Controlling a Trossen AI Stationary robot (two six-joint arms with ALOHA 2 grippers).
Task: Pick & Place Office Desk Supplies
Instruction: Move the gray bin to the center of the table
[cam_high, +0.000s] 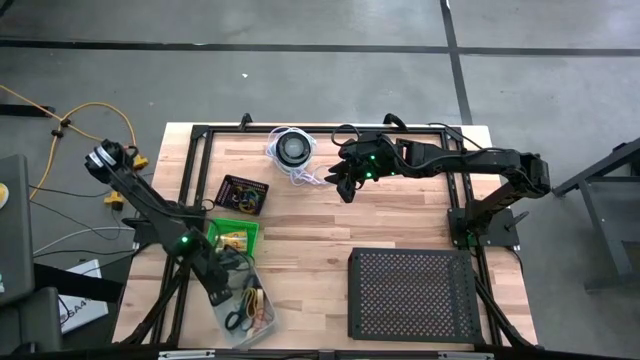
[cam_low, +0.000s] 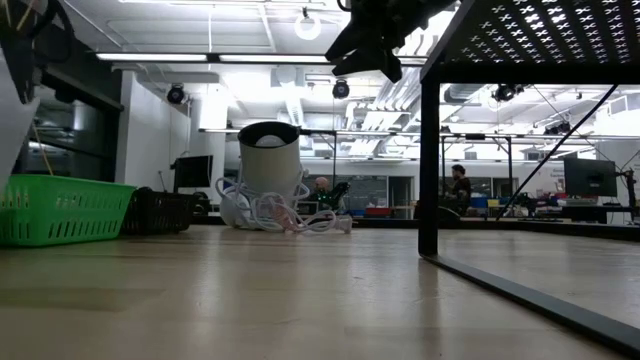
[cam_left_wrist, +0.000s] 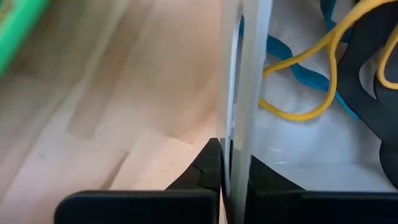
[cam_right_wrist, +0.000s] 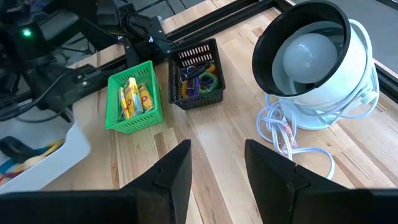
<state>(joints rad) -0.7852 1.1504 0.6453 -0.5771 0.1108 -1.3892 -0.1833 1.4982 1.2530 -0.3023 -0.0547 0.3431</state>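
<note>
A white plastic tray (cam_high: 250, 308) near the table's front left holds yellow (cam_left_wrist: 298, 62) and blue rubber-band loops and dark-handled scissors. My left gripper (cam_high: 220, 287) is shut on its wall. Behind it stands a green basket (cam_high: 236, 236) with yellow packets (cam_right_wrist: 132, 98), and farther back a small black basket (cam_high: 243, 195) with coloured rings and clips. My right gripper (cam_high: 345, 182) hovers open over the table's far middle, beside the round black-and-white lamp with a coiled cord (cam_high: 292, 150); nothing lies between its fingers (cam_right_wrist: 214, 165). My left gripper pinches the white tray's thin side wall at its rim (cam_left_wrist: 239, 134) between its two fingers: one finger (cam_left_wrist: 205, 171) outside the tray, the other (cam_left_wrist: 270, 177) inside. The fingers slant down from the table's left. Whether the tray is off the table I cannot tell.
A large black perforated tray (cam_high: 415, 295) on legs fills the near right of the table. A black frame (cam_high: 200, 135) runs along the table's edges. Bare wood (cam_high: 310, 250) lies between the baskets and the perforated tray.
</note>
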